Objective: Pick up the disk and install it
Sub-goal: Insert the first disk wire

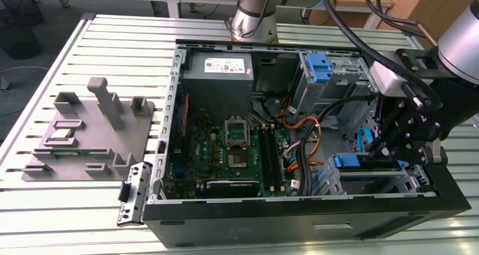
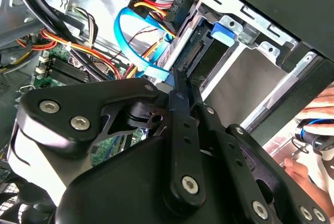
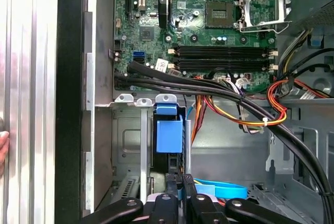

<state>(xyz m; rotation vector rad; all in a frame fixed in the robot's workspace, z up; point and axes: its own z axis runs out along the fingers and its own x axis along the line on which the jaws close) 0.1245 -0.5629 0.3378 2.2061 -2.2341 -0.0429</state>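
The disk [image 1: 353, 161] lies in the lower drive bay at the front corner of the open computer case [image 1: 299, 221], on the exterior view's right. Its blue carrier tab [image 3: 169, 131] faces the motherboard in the first wrist view, with the dark drive body under it. In the second wrist view I see the blue tab of the disk [image 2: 224, 31] and its connector edge. My gripper [image 1: 380, 148] hangs just above the disk's end. Its fingers [image 3: 176, 185] are closed on something thin, and the tips of the gripper [image 2: 177, 78] sit close to the connector edge.
A blue data cable [image 2: 136, 51] and orange-yellow power wires [image 3: 276, 106] loop beside the bay. The power supply [image 1: 221, 66] and a second blue bracket [image 1: 318, 67] sit at the case's far side. A grey fixture [image 1: 90, 137] stands on the table. A hand [image 2: 313, 130] is just outside the case.
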